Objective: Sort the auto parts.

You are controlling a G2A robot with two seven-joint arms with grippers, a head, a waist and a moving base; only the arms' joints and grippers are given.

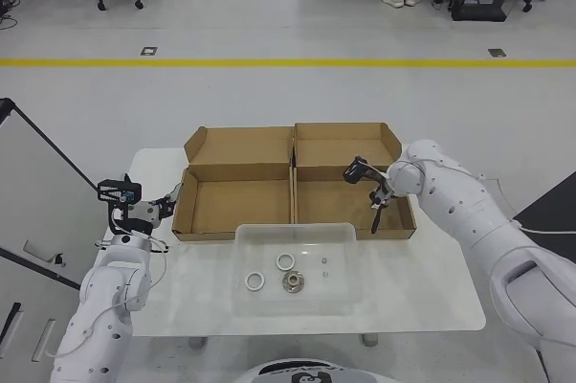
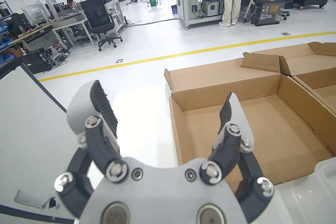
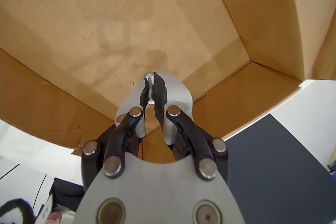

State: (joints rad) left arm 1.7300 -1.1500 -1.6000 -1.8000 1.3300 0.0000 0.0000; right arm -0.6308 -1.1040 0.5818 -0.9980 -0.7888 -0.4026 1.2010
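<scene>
Top view overhead, wrist views close (sharing cardboard boxes (image 1: 232, 206))

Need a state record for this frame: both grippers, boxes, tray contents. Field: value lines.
left gripper: open, holding nothing, beside the left brown cardboard box, outside it
right gripper: shut on a small silver threaded screw, over the right brown cardboard box
screw contact with box floor: cannot tell
clear plastic tray: on the white table, in front of both boxes
tray contents: two white rings, one grey metal flanged part, two small pieces too small to identify
</scene>
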